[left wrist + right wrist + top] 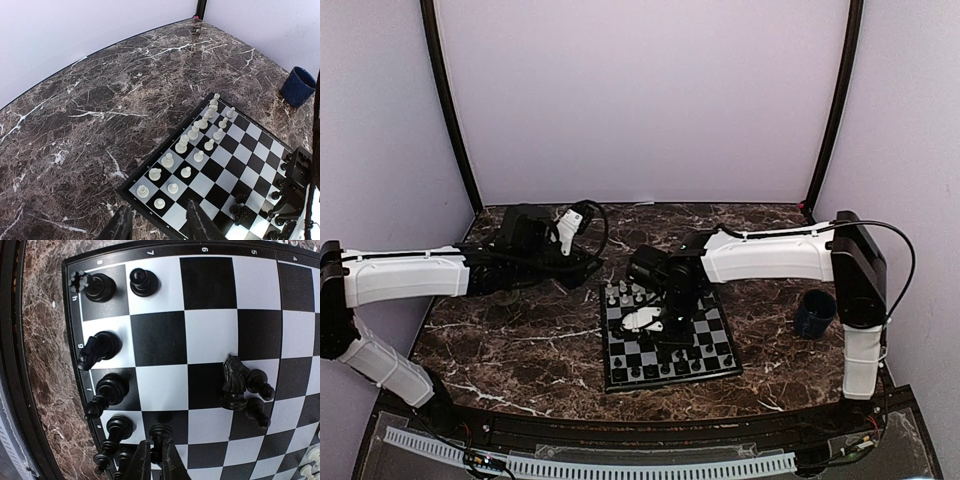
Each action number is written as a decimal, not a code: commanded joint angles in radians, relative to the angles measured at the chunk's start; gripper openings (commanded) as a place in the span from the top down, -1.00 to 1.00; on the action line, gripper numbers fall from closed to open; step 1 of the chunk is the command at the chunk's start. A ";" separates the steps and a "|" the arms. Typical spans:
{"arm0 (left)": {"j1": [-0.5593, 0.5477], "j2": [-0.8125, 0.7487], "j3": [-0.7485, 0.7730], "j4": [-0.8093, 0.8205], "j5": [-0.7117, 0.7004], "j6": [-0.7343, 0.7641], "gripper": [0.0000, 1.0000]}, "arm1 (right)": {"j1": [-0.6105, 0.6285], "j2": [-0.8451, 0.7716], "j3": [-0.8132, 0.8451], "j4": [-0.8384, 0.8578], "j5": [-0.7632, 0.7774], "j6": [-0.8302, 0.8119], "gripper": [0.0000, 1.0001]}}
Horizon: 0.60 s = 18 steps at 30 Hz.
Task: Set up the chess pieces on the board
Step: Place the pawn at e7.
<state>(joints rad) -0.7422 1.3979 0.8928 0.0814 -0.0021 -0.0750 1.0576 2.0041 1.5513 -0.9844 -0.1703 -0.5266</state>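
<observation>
The board (pixel 720 340) lies in the middle of the table and also shows in the left wrist view (pixel 250 150) and the right wrist view (pixel 210 340). White chess pieces (pixel 181 146) stand in two rows along its far edge (pixel 623 293). Black pieces (pixel 100 287) stand along the near edge. A black knight (pixel 234 380) and two pawns cluster mid-board. My right gripper (pixel 156 462) is low over the board (pixel 668 330), shut on a black pawn (pixel 161 434) that stands on a dark square. My left gripper (pixel 160 225) is open and empty beside the board's white-side corner (pixel 585 260).
A dark blue mug (pixel 815 312) stands on the marble table right of the board, also in the left wrist view (pixel 298 86). Purple walls with black posts close the back and sides. Bare marble (pixel 520 340) lies left of the board.
</observation>
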 commanded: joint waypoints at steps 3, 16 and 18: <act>0.004 -0.039 -0.026 0.032 -0.006 -0.007 0.21 | 0.010 0.022 -0.002 -0.028 0.053 -0.010 0.83; 0.004 -0.043 -0.040 0.033 0.008 -0.012 0.21 | 0.012 0.054 0.022 -0.030 0.028 -0.008 0.70; 0.004 -0.048 -0.040 0.027 0.008 -0.010 0.21 | 0.011 0.038 0.025 -0.034 0.032 -0.003 0.59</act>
<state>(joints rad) -0.7422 1.3907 0.8677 0.1036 -0.0010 -0.0803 1.0603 2.0335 1.5581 -0.9974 -0.1383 -0.5282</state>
